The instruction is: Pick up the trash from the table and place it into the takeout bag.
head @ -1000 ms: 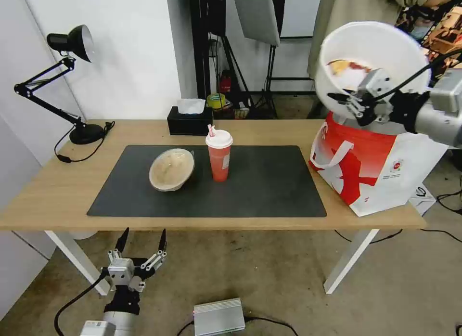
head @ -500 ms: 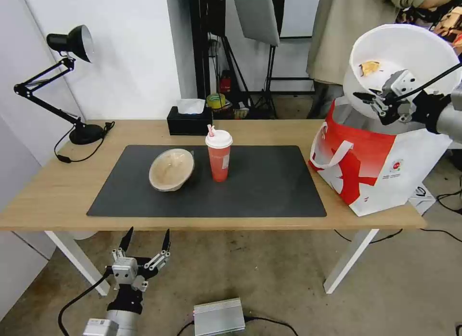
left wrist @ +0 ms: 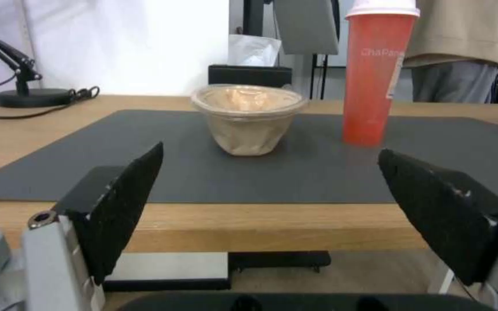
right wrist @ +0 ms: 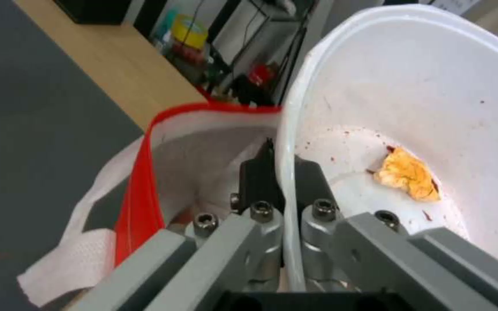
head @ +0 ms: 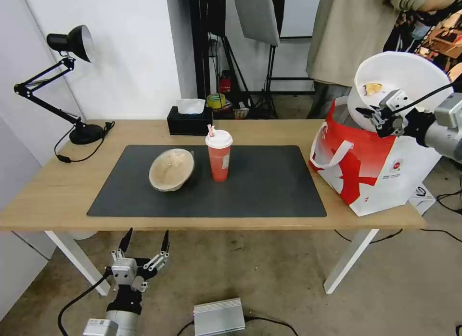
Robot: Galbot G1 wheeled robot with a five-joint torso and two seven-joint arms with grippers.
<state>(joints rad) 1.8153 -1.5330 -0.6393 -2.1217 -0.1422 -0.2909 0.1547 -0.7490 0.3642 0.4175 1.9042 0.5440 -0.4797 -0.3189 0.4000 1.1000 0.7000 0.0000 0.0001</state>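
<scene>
Step in hand: bagging first piece. Right gripper (head: 373, 115) pinches rim of white bowl (head: 394, 78) over takeout bag (head: 375, 167) at table's right end. Next: lower inside, release. Left gripper (head: 143, 239) spread, idle near-left.

Right gripper (head: 374, 118), clamped on white bowl (head: 395, 81) rim, is lower and further right than before, bowl now dipping into takeout bag (head: 373, 170) mouth; left gripper (head: 144, 243) sits slightly lower.
</scene>
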